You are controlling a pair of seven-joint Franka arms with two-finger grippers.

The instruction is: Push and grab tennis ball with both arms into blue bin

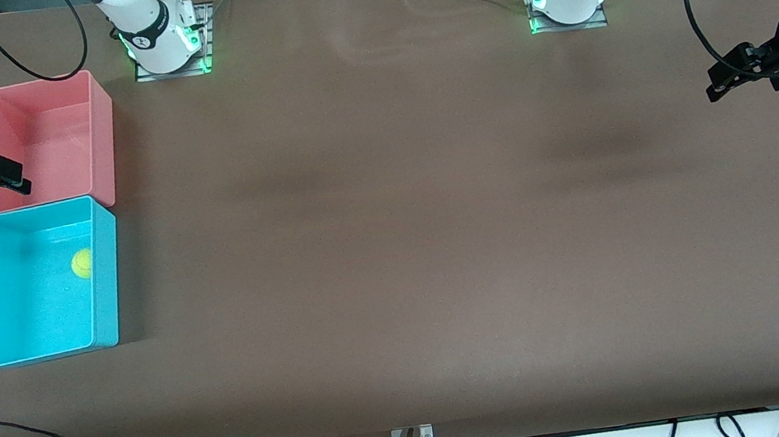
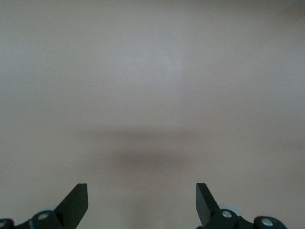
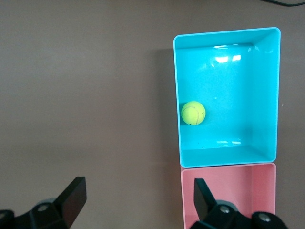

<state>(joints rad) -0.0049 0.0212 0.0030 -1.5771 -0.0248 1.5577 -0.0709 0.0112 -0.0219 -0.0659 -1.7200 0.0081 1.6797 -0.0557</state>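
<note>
— So, is the job finished?

— I judge yes. The tennis ball [image 1: 82, 263] lies inside the blue bin [image 1: 2, 334], near the corner of the worktop at the right arm's end. The right gripper [image 1: 10, 178] hangs over the pink bin [image 1: 104, 129], fingers spread and empty.

— And the other one?

— The left gripper [image 1: 719, 83] waits over the opposite edge, fingers spread too. Both arms are cut off at the picture borders.

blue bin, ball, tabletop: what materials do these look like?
Blue bin: likely smooth moulded plastic; glossy highlights on its floor, rounded corners.
Tennis ball: fuzzy felt look, faint curved seam, matte.
Table: matte brown surface, possibly a mat or laminate; cannot tell which.
</note>
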